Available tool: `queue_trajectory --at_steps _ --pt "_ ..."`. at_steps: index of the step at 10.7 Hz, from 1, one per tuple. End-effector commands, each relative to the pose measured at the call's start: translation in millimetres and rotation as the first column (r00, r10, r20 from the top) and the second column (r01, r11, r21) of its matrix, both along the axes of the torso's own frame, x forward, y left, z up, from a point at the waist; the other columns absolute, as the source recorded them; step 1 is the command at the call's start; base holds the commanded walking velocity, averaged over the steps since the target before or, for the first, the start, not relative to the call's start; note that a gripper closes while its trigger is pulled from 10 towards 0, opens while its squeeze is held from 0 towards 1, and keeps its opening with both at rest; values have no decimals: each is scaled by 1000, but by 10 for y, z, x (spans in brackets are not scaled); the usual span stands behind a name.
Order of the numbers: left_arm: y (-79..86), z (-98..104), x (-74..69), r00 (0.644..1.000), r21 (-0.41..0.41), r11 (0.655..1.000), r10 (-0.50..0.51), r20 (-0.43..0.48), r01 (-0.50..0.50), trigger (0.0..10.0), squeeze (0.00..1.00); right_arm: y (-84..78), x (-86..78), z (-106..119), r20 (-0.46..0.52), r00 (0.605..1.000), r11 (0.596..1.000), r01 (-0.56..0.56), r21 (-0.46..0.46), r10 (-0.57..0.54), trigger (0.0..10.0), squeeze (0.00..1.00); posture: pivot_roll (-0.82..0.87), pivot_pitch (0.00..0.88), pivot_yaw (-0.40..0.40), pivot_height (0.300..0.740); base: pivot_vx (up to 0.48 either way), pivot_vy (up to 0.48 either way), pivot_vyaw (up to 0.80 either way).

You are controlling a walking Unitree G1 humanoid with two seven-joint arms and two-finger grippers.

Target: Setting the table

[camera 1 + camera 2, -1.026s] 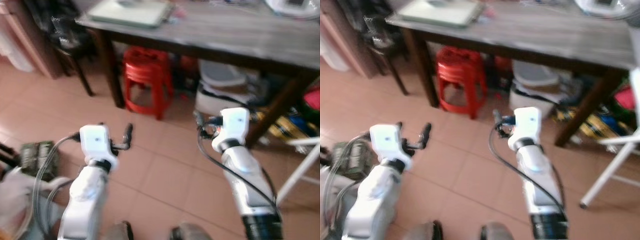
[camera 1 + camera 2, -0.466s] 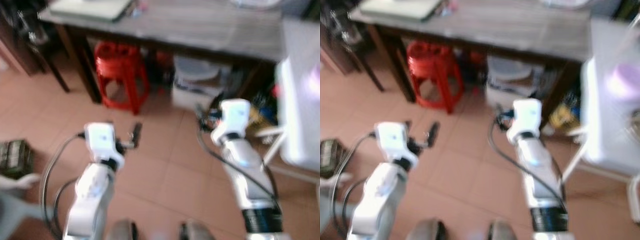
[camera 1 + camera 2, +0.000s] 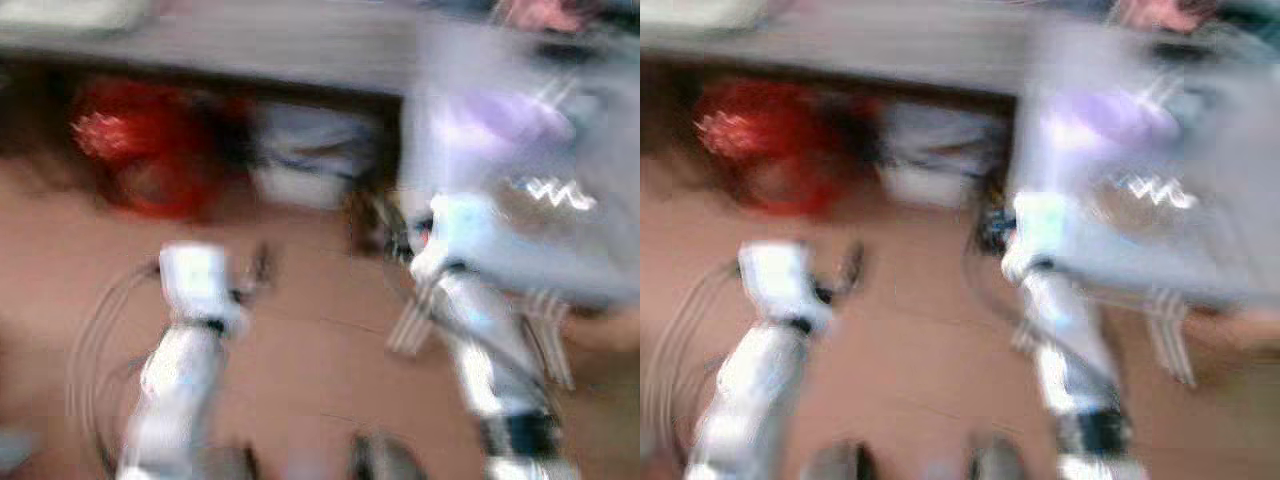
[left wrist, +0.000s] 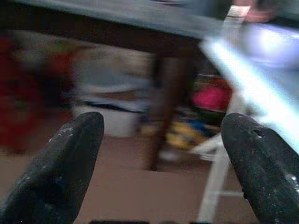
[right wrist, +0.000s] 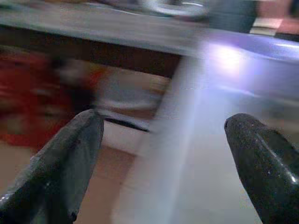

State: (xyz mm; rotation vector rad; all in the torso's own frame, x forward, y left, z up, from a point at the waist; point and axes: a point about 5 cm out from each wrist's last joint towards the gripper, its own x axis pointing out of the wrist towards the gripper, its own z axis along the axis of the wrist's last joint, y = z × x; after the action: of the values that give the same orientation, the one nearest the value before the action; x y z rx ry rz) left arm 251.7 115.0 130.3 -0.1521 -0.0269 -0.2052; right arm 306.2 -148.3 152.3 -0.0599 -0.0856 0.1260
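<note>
- The left gripper (image 4: 159,154) is hanging wide apart, empty, over the tiled floor (image 3: 310,340).
- The right gripper (image 5: 161,163) is gaping wide, empty, beside a blurred white folding counter (image 3: 520,150).
- A long grey wooden counter (image 3: 250,40) is standing ahead, a red plastic stool (image 3: 130,150) beneath it.

My head's two eye views look forward and steeply down over my silver arms onto the tan tiled floor (image 3: 310,330); both are badly motion-blurred. They share one scene: the long grey-topped surface (image 3: 260,40) across the top, a red plastic stool (image 3: 135,150) beneath it, a pale white surface (image 3: 520,170) at my right. My left wrist view looks along the left tool (image 4: 163,154), fingers spread wide, low and level toward the dark wooden leg (image 4: 163,107). My right wrist view looks along the right tool (image 5: 161,158), likewise spread, close against the white surface's edge.
</note>
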Motion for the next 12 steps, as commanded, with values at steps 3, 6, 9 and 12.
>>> queue_trajectory --at_steps 3,6,9,12 --pt "171 44 -11 993 76 991 103 49 -107 10000 0 75 -80 58 40 999 1000 -16 7 15 10000 0 -45 167 13 740 0 -320 0" --pt "384 50 -78 978 60 977 203 54 -206 10000 0 -176 -247 25 49 997 994 69 -80 -65 10000 0 -46 160 20 740 0 0 0" --pt "398 74 -127 976 106 972 201 85 -210 10000 0 -187 -274 52 72 996 990 58 -131 -49 10000 0 -28 150 18 740 110 0 0" --pt "452 45 -190 975 111 969 212 70 -219 10000 0 -113 -259 32 62 997 993 43 -110 -36 10000 0 -25 141 28 740 474 0 533"
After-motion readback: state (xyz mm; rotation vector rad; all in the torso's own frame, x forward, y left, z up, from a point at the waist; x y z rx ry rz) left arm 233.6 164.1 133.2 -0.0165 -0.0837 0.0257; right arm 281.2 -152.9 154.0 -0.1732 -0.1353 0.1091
